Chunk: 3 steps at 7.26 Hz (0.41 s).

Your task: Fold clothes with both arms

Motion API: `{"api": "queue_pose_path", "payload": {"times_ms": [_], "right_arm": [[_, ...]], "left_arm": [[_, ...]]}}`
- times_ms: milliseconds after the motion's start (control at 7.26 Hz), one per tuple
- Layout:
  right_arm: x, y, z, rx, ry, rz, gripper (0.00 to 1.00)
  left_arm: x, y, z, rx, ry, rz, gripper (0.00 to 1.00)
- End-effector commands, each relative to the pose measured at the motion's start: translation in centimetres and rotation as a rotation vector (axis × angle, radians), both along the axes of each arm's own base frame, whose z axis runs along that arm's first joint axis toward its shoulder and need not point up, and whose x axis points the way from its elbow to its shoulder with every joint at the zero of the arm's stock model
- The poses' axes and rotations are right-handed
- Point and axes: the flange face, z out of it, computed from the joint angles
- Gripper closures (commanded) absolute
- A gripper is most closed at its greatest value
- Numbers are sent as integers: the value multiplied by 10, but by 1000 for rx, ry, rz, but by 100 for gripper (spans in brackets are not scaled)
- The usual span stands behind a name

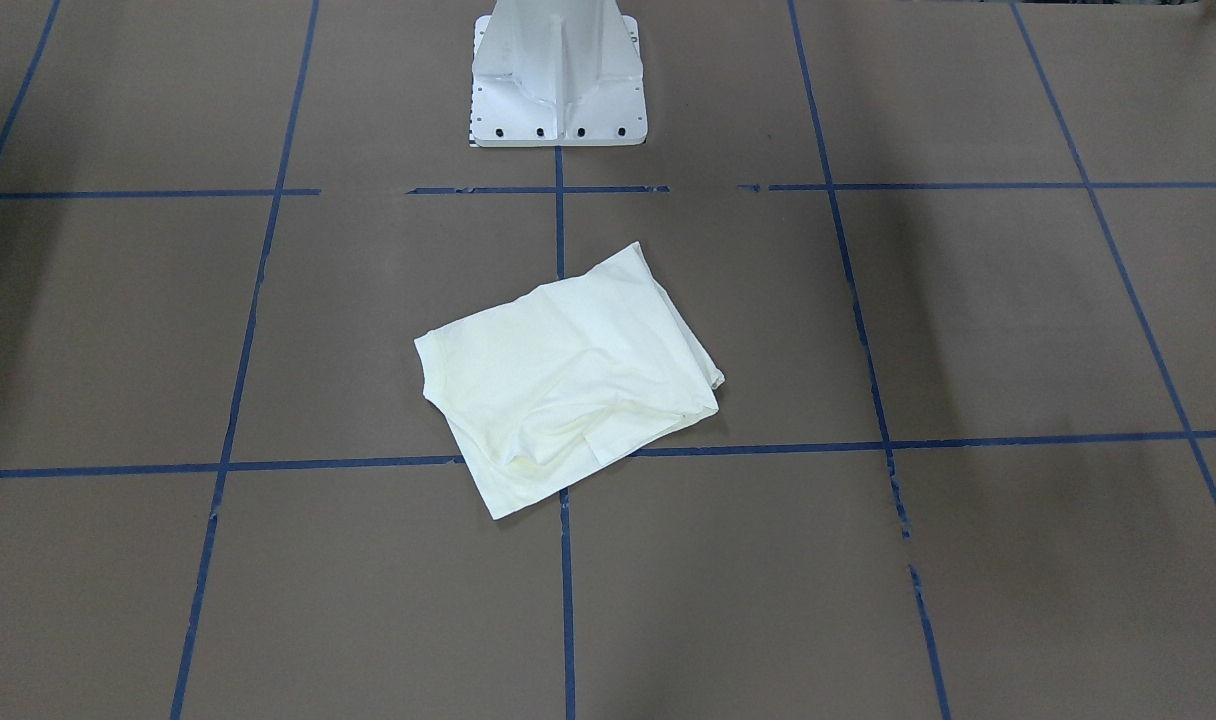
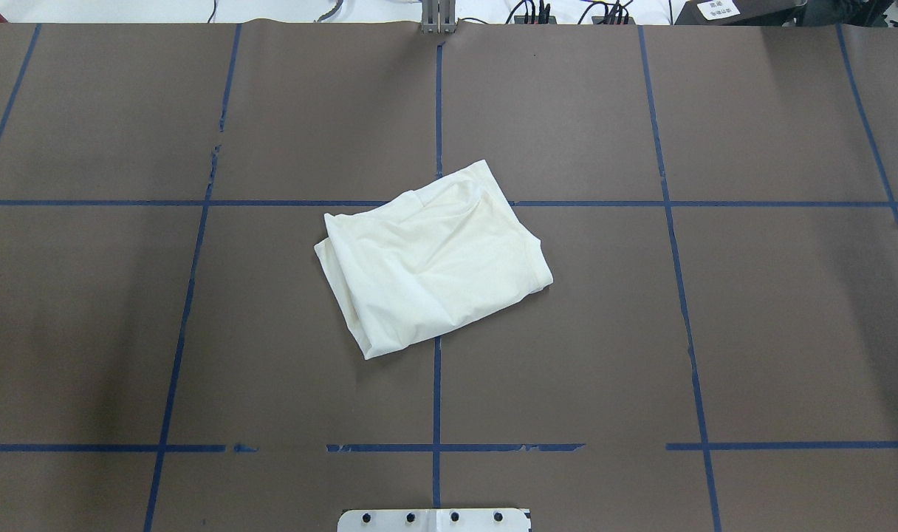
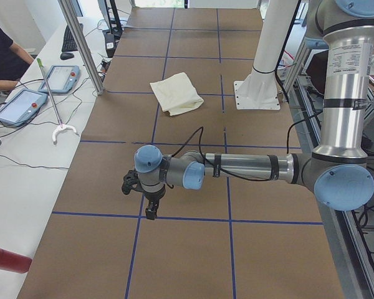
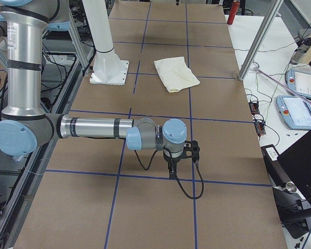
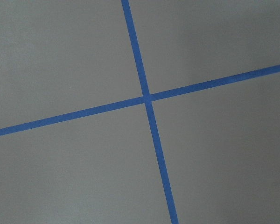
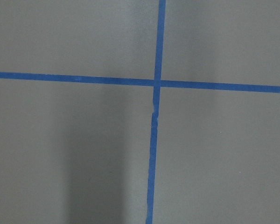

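From the front-facing camera, the T-shirt (image 1: 568, 375) lies on the worktop (image 1: 968, 300) a little way in front of the white pedestal (image 1: 558, 90). It is folded into a skewed packet, plain cream side up with no print showing. Its layers do not sit flush: the hems stagger along the edge far from the pedestal, and a soft ridge crosses the middle. Any further fold risks pinching only the top layer and dragging the packet open. The overhead camera shows the same crooked rectangle straddling a line of blue tape (image 2: 437, 391), with one corner loose and rounded, so a slide could smear the stack. From the camera at the robot's left end, the left pincer (image 3: 151, 212) hangs over bare worktop, well apart from the shirt and farther from the pedestal than it is. Whether it is released or clenched cannot be told. The camera at the right end shows the right pincer (image 4: 172, 170) likewise far off, its state just as unclear. Both wrist cameras see only tape crossings, so the shirt sits outside their sight and a blind approach could miss the hem.
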Motion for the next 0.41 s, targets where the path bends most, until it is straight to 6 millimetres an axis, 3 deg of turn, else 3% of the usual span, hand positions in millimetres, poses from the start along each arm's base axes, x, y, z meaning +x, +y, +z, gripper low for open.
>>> {"api": "queue_pose_path", "payload": {"times_ms": [0,275], "right_arm": [[0,-1,-1,0,-1,4,0],[0,-3,-3,4,0,4,0]], "left_arm": [[1,1,-2,-10,26,-6,0],[0,2,-3,-6,26,-8,0]]}}
